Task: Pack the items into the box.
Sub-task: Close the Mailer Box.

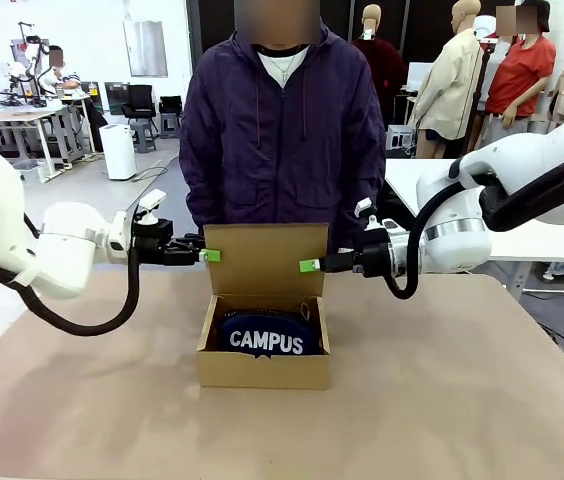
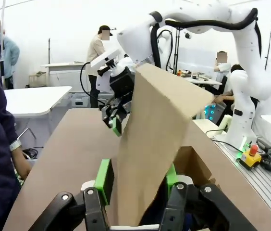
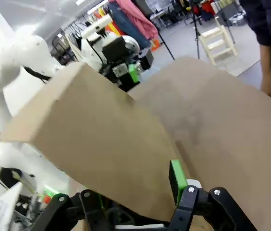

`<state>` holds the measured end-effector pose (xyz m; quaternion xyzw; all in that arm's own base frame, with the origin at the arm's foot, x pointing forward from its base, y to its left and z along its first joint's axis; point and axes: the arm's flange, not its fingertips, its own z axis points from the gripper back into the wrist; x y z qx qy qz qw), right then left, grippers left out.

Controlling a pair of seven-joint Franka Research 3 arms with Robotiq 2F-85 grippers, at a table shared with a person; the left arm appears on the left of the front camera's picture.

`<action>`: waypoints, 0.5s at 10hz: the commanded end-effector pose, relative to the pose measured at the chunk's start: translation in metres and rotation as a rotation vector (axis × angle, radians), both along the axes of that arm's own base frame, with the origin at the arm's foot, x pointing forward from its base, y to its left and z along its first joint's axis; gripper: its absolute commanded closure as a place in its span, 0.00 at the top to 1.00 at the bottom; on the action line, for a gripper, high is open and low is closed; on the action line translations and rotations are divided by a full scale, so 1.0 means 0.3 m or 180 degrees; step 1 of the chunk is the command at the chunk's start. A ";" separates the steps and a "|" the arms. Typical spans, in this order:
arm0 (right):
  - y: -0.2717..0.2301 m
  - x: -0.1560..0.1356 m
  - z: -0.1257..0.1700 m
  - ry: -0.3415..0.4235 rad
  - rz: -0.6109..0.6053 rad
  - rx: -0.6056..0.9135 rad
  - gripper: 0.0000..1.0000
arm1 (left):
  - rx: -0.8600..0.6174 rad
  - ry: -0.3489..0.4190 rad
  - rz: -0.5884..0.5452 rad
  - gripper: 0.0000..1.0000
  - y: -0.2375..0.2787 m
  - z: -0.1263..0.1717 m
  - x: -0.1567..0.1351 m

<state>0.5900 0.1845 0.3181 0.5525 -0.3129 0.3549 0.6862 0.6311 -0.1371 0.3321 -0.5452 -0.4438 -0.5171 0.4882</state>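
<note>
Showing the pouch [image 1: 265,340] boxed, front view; wrist views show both claws clamped on the lid [image 2: 154,144].

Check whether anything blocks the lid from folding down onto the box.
Nothing visible does. The lid stands upright, held at its side edges by both end effectors; the pouch lies low inside the box, below its rim.

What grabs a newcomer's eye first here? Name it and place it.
The box at mid-table, its flap lid upright, pinched at either edge by the left gripper and right gripper. Inside lies the navy CAMPUS pouch. A person in a purple jacket stands just behind.
</note>
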 end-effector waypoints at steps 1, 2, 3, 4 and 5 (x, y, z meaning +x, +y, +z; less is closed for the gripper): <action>-0.005 0.008 0.023 0.0185 0.0033 0.0108 0.68 | -0.0019 0.0042 0.0111 0.55 -0.007 -0.013 -0.009; -0.005 0.008 0.023 0.0185 0.0033 0.0108 0.68 | 0.0000 0.0000 0.0000 0.55 0.000 0.000 0.000; -0.005 0.008 0.023 0.0185 0.0033 0.0108 0.68 | 0.0000 0.0000 0.0000 0.55 0.000 0.000 0.000; -0.005 0.008 0.023 0.0185 0.0033 0.0108 0.68 | 0.0000 0.0000 0.0000 0.55 0.000 0.000 0.000; -0.005 0.008 0.023 0.0185 0.0033 0.0108 0.68 | 0.0000 0.0000 0.0000 0.55 0.000 0.000 0.000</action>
